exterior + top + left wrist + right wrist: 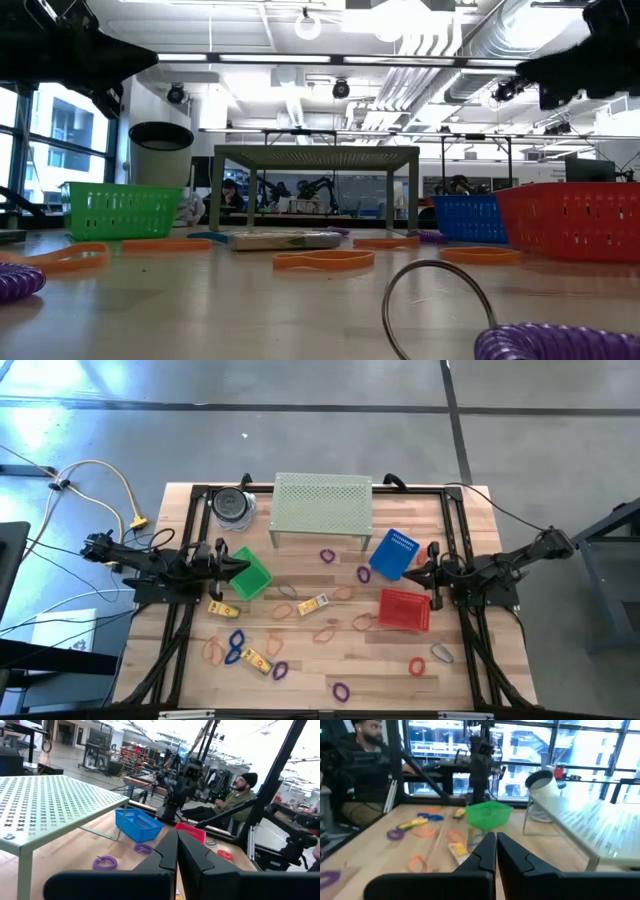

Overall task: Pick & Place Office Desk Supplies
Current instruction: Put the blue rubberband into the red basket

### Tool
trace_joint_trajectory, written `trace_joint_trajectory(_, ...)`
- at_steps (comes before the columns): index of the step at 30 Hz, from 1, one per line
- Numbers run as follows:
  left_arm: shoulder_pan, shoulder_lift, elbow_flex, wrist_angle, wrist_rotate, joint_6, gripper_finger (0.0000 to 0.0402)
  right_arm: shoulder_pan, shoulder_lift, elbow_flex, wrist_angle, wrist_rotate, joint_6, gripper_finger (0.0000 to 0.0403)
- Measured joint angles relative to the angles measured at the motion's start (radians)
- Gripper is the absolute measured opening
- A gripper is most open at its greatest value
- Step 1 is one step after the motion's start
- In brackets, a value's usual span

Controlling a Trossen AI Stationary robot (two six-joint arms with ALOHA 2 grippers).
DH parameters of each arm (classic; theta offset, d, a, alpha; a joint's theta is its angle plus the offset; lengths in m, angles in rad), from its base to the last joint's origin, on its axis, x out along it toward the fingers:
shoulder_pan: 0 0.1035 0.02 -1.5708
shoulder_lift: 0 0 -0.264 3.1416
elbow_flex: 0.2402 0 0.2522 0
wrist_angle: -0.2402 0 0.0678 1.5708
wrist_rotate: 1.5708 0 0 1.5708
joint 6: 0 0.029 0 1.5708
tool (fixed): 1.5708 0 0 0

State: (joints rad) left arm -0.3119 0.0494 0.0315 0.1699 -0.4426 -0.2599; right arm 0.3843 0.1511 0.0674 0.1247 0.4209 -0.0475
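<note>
Band loops lie scattered flat on the wooden table: purple [327, 555] [342, 689], blue [236, 640], orange-tan [326, 631] [213, 650] and red [417, 666]. Three yellow oblong pieces [314, 604] [222, 609] [258, 660] lie among them. My left gripper [243, 568] [177, 832] hovers shut at the table's left side, over the green basket [250, 573]. My right gripper [422, 572] [495, 836] hovers shut at the right side, between the blue basket [393, 553] and the red basket [404, 610]. Neither holds anything.
A pale green perforated stand [322, 508] sits at the far middle, with a dark-lidded jar [232, 506] to its left. A pale loop [441, 653] lies near the right edge. A dark frame [455, 530] borders the table. A seated person [235, 795] shows beyond the right side.
</note>
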Motion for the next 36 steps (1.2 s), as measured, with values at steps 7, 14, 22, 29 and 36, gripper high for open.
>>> trace_joint_trajectory(7,0.001,0.000,0.000,0.009,-0.006,0.065,0.0000,0.025,0.188,0.213,-0.236,0.163,0.129,0.0003)
trace_joint_trajectory(14,0.001,0.000,0.000,0.008,-0.006,0.022,0.0000,0.030,0.451,0.482,-0.710,0.099,0.570,0.0003)
trace_joint_trajectory(22,0.001,0.000,0.000,-0.005,-0.006,0.022,0.0000,0.077,0.743,0.670,-0.855,-0.285,0.883,0.0003)
trace_joint_trajectory(29,0.001,0.000,0.000,-0.035,-0.006,0.012,0.0000,0.250,0.980,0.837,-1.054,-0.486,1.431,0.0003)
trace_joint_trajectory(36,0.001,0.000,0.000,-0.038,-0.005,0.012,0.0000,0.405,1.084,0.895,-1.363,-0.675,1.852,0.0003)
